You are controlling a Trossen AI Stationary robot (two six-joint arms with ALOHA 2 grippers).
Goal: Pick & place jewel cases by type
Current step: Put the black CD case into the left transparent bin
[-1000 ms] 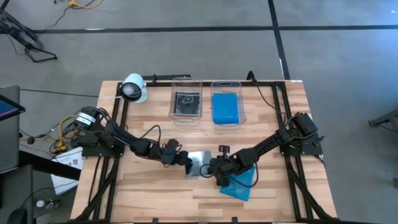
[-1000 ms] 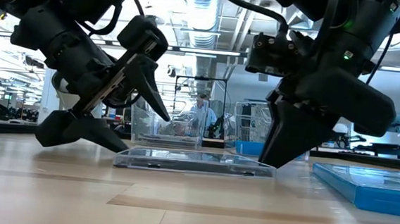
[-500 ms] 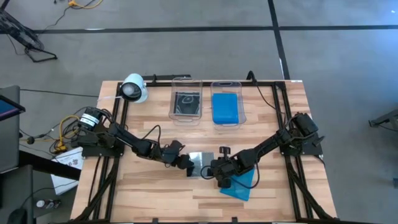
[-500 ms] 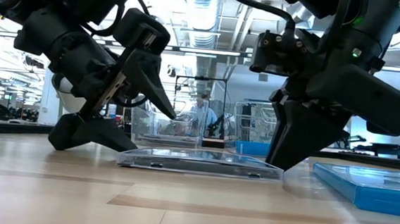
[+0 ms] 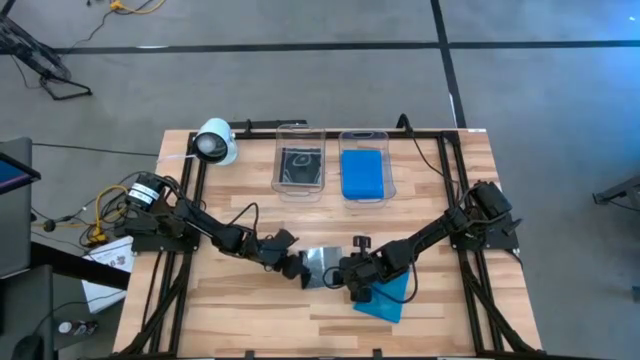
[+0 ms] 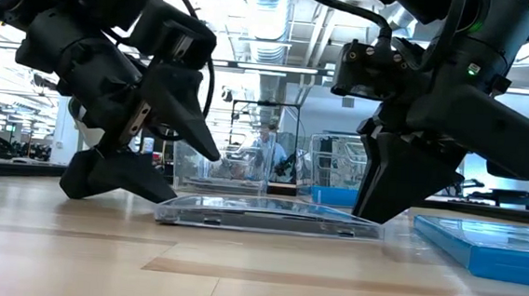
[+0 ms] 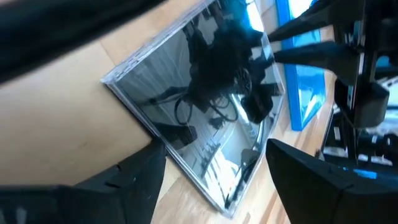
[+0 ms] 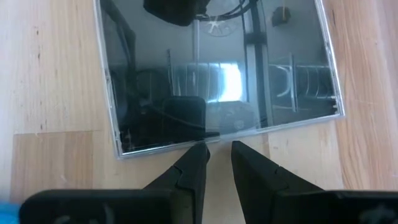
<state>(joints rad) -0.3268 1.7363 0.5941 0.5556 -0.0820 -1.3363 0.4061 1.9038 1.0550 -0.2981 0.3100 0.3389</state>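
Observation:
A clear jewel case (image 5: 322, 263) with a dark tray lies flat on the wooden table between both grippers. My left gripper (image 5: 297, 266) is open at the case's left edge. In the low view, one finger (image 6: 141, 181) lies low on the table and the other (image 6: 191, 124) slants above the case (image 6: 269, 216). My right gripper (image 5: 345, 273) is shut, and its fingertips point down at the case's right edge. A blue jewel case (image 5: 385, 297) lies flat on the table just right of it. My left gripper has the tip of its low finger (image 7: 146, 165) against the case's left edge (image 7: 163, 146), coming in level from the table's left. The other finger hangs above the case, and I cannot tell whether it touches. The case stays flat on the table. My right gripper's shut fingertips (image 8: 200, 155) meet the case's edge (image 8: 217, 135) near its middle. They come from above, slanting down, and stand on the table against that edge (image 6: 371, 221).
Two clear tubs stand at the far side. The left tub (image 5: 300, 172) holds a clear and black case, and the right tub (image 5: 362, 172) holds a blue one. A white round device (image 5: 215, 142) sits at the far left corner. People and benches show in the room beyond.
My left gripper has moved a little toward the right and the near edge, closing on the case's left edge. The case has slid slightly to the right along the table, staying flat, and my right gripper has shifted with it.

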